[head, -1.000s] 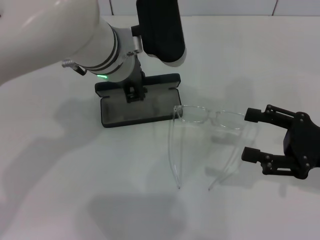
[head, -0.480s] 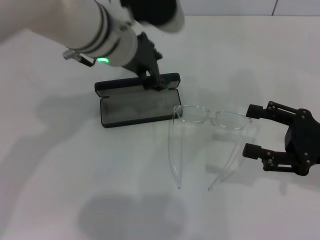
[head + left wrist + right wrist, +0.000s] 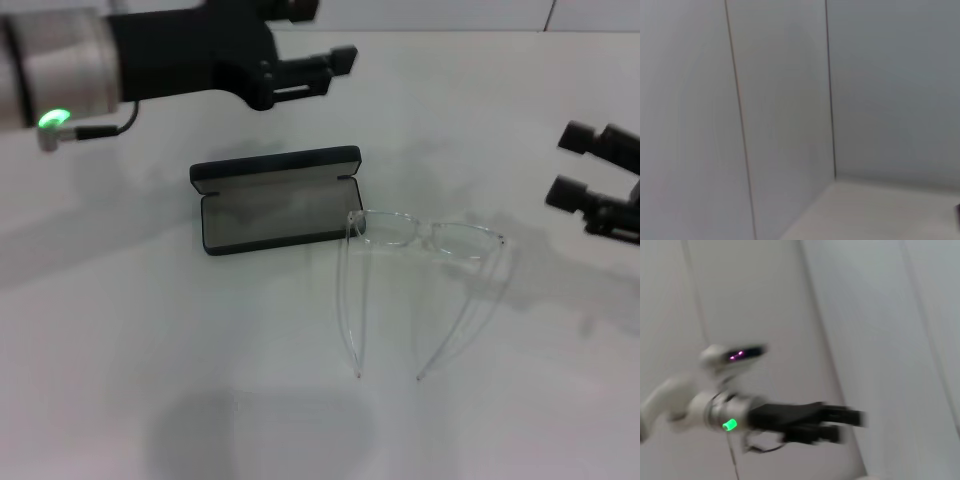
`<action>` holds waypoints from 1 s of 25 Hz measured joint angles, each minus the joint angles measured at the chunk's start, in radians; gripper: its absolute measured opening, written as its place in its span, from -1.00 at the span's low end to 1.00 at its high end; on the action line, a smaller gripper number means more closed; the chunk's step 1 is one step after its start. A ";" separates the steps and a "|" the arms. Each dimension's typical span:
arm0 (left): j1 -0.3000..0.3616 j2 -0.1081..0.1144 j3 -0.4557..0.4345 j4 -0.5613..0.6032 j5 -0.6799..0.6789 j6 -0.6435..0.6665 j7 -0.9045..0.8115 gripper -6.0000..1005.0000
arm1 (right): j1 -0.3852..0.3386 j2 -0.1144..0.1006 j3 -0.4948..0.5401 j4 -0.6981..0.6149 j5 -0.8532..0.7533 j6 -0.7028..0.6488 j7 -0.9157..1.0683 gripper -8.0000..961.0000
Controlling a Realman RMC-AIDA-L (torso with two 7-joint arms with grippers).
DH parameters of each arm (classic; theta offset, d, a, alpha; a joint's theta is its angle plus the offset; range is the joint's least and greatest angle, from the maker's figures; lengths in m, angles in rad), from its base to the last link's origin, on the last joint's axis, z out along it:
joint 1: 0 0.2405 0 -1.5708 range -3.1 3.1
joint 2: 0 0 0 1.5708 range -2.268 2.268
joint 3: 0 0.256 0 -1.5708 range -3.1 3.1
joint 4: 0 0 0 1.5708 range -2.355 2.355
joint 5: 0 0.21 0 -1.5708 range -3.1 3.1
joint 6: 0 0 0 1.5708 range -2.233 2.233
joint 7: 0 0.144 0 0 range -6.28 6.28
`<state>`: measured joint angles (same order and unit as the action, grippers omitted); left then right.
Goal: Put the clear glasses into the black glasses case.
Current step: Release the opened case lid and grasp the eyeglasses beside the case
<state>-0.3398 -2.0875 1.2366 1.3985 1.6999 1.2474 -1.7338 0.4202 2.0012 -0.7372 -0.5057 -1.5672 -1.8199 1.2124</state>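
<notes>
The white counter (image 3: pixel 150 340) carries everything, and the black glasses case (image 3: pixel 275 199) serves as the landmark on it. The case lies open, its lid standing up along the far edge and its grey lining facing upward, with nothing inside it.

The left arm reaches across well above and behind the case, a green light glowing on its wrist. The left gripper (image 3: pixel 325 62) points toward the right, raised off the counter and apart from the case; its fingers stand wide apart and carry nothing. The right wrist view shows this same arm from farther off (image 3: pixel 840 422), dark fingers extended.

The right gripper (image 3: pixel 590 165) sits far to the right of the case at the edge of view, its two black fingers parted with an empty gap between them.

The clear glasses (image 3: pixel 425 240) rest on the counter just beside the case's near right corner, the frame's left end touching or nearly touching that corner. Their long transparent arms are unfolded and run toward the robot.

The left wrist view shows pale wall panels and part of the white counter.
</notes>
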 joint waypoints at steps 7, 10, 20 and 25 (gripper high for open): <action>0.156 -0.003 0.027 -0.170 -0.323 0.129 0.322 0.49 | 0.073 -0.057 -0.048 -0.298 -0.094 0.071 0.377 0.72; 0.164 -0.004 0.030 -0.295 -0.409 0.248 0.408 0.57 | 0.129 -0.064 -0.101 -0.457 -0.232 0.110 0.548 0.72; 0.169 0.003 -0.073 -0.654 -0.495 0.461 0.624 0.73 | 0.458 -0.071 -0.291 -0.608 -0.680 0.072 0.874 0.72; 0.170 0.004 -0.091 -0.720 -0.442 0.475 0.685 0.72 | 0.597 -0.055 -0.311 -0.574 -0.832 0.017 0.907 0.72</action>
<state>-0.1700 -2.0839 1.1457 0.6783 1.2584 1.7225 -1.0486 1.0170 1.9457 -1.0487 -1.0800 -2.3989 -1.8031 2.1194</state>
